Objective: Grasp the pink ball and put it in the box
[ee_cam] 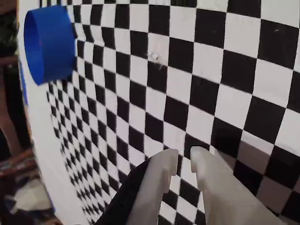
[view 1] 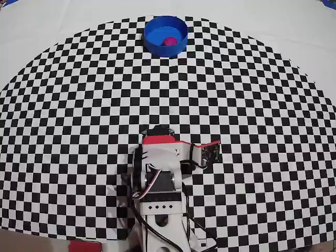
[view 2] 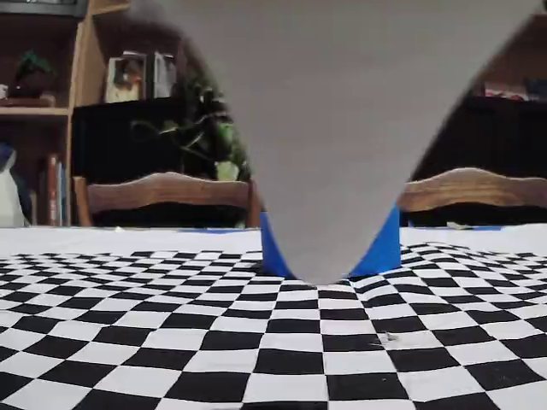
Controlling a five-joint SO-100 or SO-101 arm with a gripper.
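In the overhead view the pink ball [view 1: 169,41] lies inside the round blue box [view 1: 157,48] at the far end of the checkered mat. My arm [view 1: 157,163] is folded near the mat's front edge, far from the box; its jaws are hidden under it there. In the wrist view my gripper [ee_cam: 185,157] has white fingers [ee_cam: 159,183] almost together, with a narrow gap and nothing between them, above the mat. The box [ee_cam: 49,42] shows at the upper left, its inside partly visible. In the fixed view the box [view 2: 385,248] is mostly covered.
A large blurred grey shape [view 2: 333,128] close to the lens blocks the middle of the fixed view. The checkered mat [view 1: 79,105] covers the white table. Wooden chairs [view 2: 162,192] and a bookshelf [view 2: 43,111] stand behind the table.
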